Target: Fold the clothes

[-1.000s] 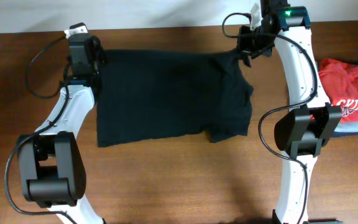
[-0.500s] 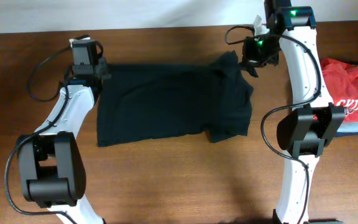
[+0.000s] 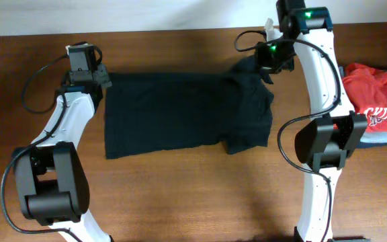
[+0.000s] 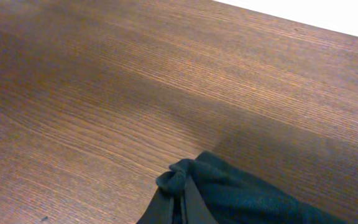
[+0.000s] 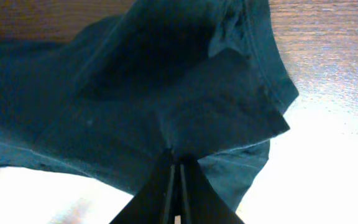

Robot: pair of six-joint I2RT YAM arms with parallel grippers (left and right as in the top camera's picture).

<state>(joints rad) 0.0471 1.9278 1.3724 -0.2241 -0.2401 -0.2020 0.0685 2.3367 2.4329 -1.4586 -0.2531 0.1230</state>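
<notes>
While both arms reach to the far side of the table (image 3: 180, 202), your black T-shirt (image 3: 187, 111) lies spread on the wood between them; most of it is flat and smooth; the right part is doubled over and rumpled, with a sleeve-like flap poking out at the near right edge. Your left gripper (image 3: 97, 74) sits at the shirt's far left corner; the left wrist view shows it clenched tight on a small bunched knot of black cloth, bare table beyond it. Your right gripper (image 3: 267, 62) is at the far right corner; the fabric peaks up toward it there; in the right wrist view its fingers (image 5: 157, 199) are pressed together, pinching a fold of the same shirt, stitched hem curving off to the upper right, cloth draped below. You've got both corners grasped, so the far edge runs between the two grippers. A red shirt (image 3: 375, 94) with white lettering lies at the table's right edge, past the right arm and well apart from the black one; it sits on a grey-blue folded garment (image 3: 385, 138).
</notes>
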